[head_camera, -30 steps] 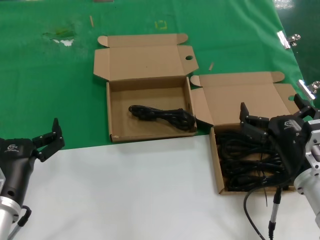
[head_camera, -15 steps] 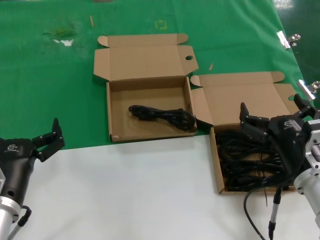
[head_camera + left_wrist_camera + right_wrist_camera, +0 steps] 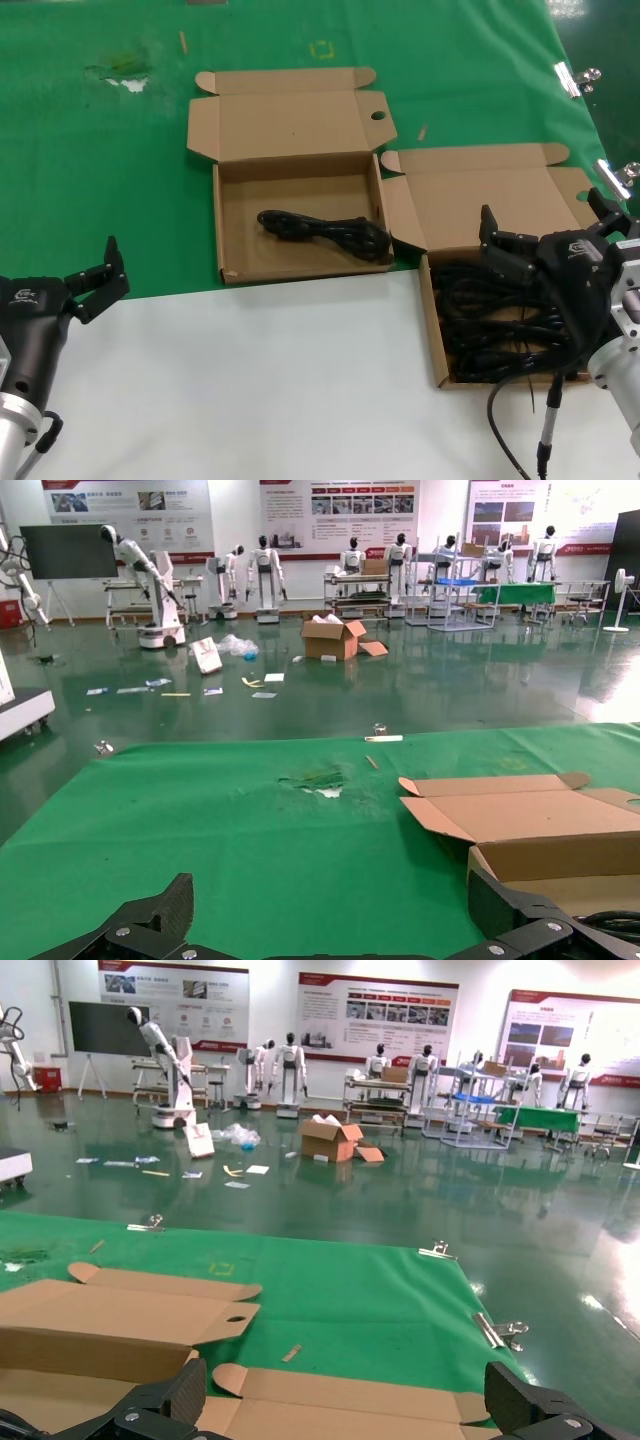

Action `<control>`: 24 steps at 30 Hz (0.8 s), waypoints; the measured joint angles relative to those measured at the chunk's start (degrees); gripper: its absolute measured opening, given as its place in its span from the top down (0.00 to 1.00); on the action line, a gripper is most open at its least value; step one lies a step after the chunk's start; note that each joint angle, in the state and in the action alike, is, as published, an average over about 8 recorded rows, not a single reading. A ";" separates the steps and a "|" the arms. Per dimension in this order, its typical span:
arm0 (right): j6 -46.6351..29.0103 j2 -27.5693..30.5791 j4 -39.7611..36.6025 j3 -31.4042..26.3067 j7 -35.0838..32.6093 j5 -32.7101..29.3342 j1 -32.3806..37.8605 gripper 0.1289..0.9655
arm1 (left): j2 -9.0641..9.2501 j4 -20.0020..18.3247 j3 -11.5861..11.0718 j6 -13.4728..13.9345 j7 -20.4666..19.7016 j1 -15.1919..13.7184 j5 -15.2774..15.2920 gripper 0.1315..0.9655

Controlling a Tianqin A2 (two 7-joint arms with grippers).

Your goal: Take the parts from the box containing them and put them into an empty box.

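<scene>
Green cloth (image 3: 100, 180) over a white table (image 3: 260, 380), silver binder clips (image 3: 575, 78) along its edge.

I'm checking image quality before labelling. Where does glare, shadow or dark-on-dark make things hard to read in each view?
Head view: black cords in the right box merge with the black right hand; the single cord in the left box reads clearly. Left wrist view: glossy floor mirrors ceiling light; left hand is a dark silhouette. Right wrist view: same floor glare, fingers dark.
</scene>
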 joint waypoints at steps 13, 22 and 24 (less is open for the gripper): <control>0.00 0.00 0.00 0.00 0.00 0.00 0.00 0.00 | 0.00 0.00 0.00 0.00 0.00 0.00 0.00 0.00; 0.00 0.00 0.00 0.00 0.00 0.00 0.00 0.00 | 0.00 0.00 0.00 0.00 0.00 0.00 0.00 0.00; 0.00 0.00 0.00 0.00 0.00 0.00 0.00 0.00 | 0.00 0.00 0.00 0.00 0.00 0.00 0.00 0.00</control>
